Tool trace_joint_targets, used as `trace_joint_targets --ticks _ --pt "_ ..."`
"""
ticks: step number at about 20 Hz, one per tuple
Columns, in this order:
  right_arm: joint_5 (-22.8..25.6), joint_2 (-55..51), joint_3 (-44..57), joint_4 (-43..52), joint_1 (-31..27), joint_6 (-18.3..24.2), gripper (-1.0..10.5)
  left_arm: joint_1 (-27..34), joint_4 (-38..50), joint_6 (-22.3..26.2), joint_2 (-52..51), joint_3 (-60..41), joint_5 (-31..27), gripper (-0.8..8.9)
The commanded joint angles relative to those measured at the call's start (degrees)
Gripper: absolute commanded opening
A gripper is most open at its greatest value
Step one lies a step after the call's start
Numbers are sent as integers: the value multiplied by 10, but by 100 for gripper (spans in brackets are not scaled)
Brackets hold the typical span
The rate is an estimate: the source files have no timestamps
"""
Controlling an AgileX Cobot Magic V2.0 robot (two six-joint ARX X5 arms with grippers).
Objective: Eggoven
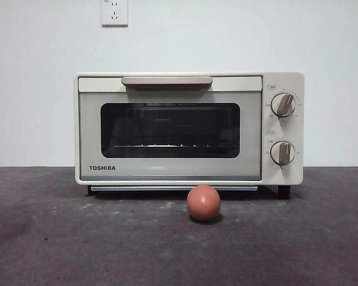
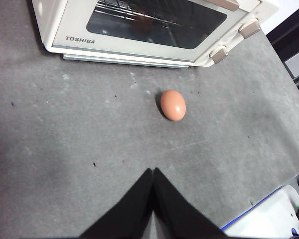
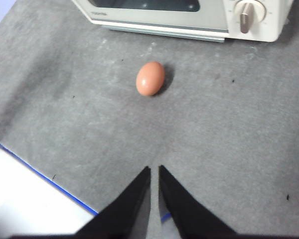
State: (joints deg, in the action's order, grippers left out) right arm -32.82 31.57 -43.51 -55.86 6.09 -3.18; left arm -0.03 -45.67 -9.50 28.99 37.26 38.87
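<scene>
Two grippers hang back from the egg (image 1: 203,202), which lies on the grey table (image 1: 59,238) just before the closed toaster oven (image 1: 188,128); left gripper (image 2: 153,172) jaws pressed together, right gripper (image 3: 154,169) nearly closed, both empty and well apart from it

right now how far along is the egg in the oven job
Nothing looks done yet. The egg lies on the grey table in front of the toaster oven, whose door is shut. Neither the left end effector nor the right end effector holds anything. Left: open the door, pick up the egg, put it inside.
</scene>
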Motion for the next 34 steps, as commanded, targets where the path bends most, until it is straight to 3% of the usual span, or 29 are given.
trace_joint_targets --ticks 1,3,7,11,14,19,25,34 --pt "-2 2 -10 12 5 6 182 -1 4 15 2 10 2 7" --pt "-3 2 -10 24 5 -24 376 -1 4 15 2 10 2 7" --pt "-21 27 -10 43 15 -69 379 -1 5 15 2 10 2 7" --pt "-16 87 -10 122 72 -126 370 -1 5 15 2 10 2 7" --pt "36 154 -10 204 146 -166 370 -1 5 15 2 10 2 7" --pt "164 300 -21 314 266 -219 370 -1 5 15 2 10 2 7" --pt "270 489 -115 322 329 -222 369 -21 5 15 2 10 2 7" --pt "316 665 -211 307 351 -222 369 -38 5 15 2 10 2 7"
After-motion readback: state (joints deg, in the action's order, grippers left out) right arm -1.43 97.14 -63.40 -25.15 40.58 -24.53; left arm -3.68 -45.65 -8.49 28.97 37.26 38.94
